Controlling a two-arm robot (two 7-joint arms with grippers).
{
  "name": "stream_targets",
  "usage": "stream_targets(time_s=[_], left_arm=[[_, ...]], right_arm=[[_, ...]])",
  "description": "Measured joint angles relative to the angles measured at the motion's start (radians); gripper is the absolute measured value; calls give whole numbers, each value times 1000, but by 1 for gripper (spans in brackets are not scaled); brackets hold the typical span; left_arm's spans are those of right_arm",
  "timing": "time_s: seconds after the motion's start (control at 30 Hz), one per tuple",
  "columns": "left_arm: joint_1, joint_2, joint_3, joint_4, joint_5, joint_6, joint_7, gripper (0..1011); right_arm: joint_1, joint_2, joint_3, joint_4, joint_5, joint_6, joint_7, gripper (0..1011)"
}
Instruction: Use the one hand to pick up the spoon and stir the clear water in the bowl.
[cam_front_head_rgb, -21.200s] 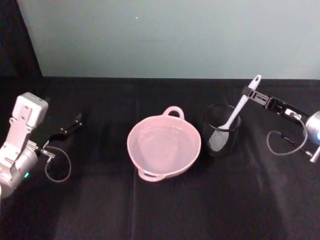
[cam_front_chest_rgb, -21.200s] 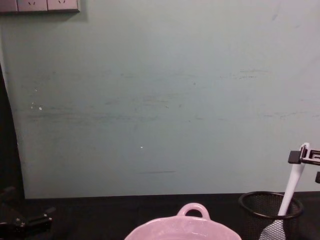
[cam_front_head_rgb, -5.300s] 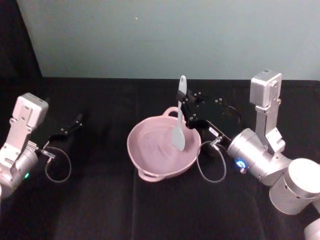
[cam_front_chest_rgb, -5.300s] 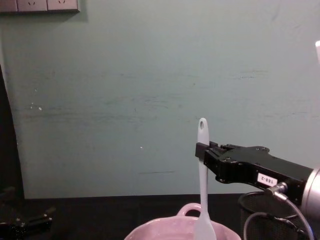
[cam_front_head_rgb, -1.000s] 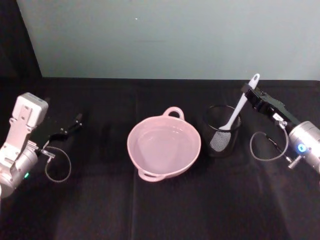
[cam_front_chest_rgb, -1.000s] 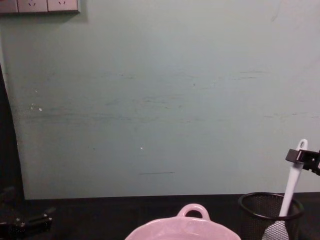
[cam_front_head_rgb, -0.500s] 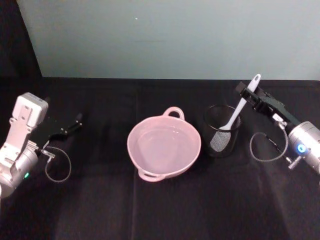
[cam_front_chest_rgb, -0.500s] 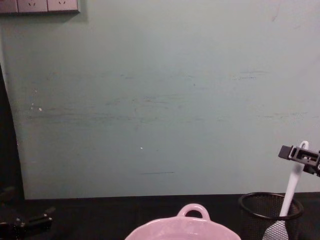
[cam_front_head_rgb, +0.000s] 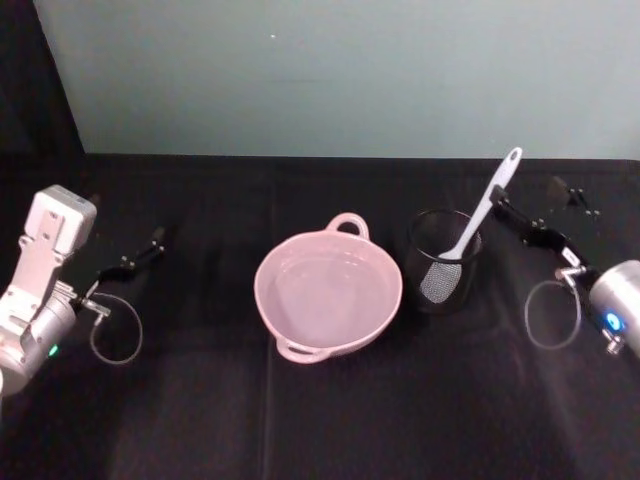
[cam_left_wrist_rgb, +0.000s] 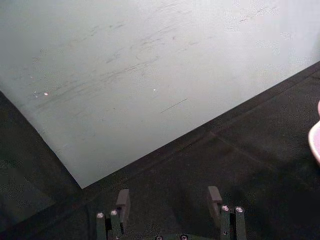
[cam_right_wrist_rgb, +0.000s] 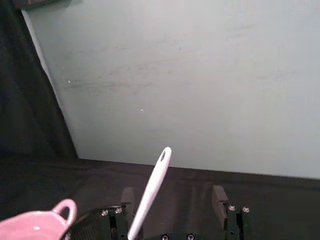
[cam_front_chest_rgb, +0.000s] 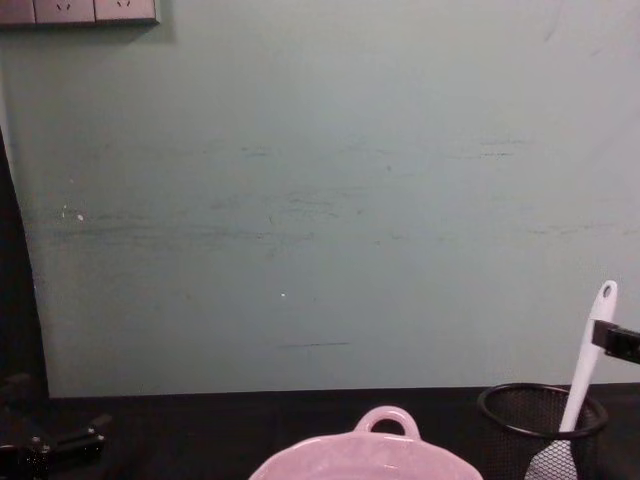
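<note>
The white spoon (cam_front_head_rgb: 478, 222) leans in the black mesh cup (cam_front_head_rgb: 443, 262), blade down and handle tip up; it also shows as the spoon (cam_front_chest_rgb: 588, 362) and the spoon (cam_right_wrist_rgb: 149, 191). My right gripper (cam_front_head_rgb: 531, 198) hangs open just right of the handle and grips nothing, its fingers (cam_right_wrist_rgb: 218, 196) spread wide. The pink bowl (cam_front_head_rgb: 290, 322) sits mid-table left of the cup and holds clear water (cam_front_head_rgb: 325, 300) with a faint sheen. Far left, my left gripper (cam_front_head_rgb: 142, 252) rests open near the table, its fingers (cam_left_wrist_rgb: 215, 197) apart.
A black cloth covers the table (cam_front_head_rgb: 330, 420). A pale green wall (cam_front_chest_rgb: 320, 200) stands behind it. The mesh cup (cam_front_chest_rgb: 540, 420) stands close to the right of the bowl's rim (cam_front_chest_rgb: 385, 418). Cable loops hang by both wrists.
Half a second ago my right gripper's fingers were at the spoon handle. They have since drawn back to the right, leaving the spoon leaning in the cup. The left arm has not moved.
</note>
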Motion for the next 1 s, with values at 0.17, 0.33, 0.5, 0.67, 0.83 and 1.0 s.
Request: stream_targets(time_s=[0.17, 0.33, 0.5, 0.67, 0.83, 1.0], left_arm=[[0, 0, 0, 0, 0, 0, 0, 1011], [0, 0, 0, 0, 0, 0, 0, 1011], [0, 0, 0, 0, 0, 0, 0, 1011], [0, 0, 0, 0, 0, 0, 0, 1011], [0, 0, 0, 0, 0, 0, 0, 1011], [0, 0, 0, 0, 0, 0, 0, 1011]], right_arm=[[-69, 27, 13, -55, -83, -63, -35, 1002], [-142, 46, 27, -83, -183, -178, -61, 1003], [-190, 44, 48, -75, -229, -243, -88, 1002], [-210, 32, 70, -53, -240, -270, -99, 1003], [-208, 9, 91, -19, -249, -290, -107, 1002], [-191, -7, 98, 13, -250, -297, -105, 1003]])
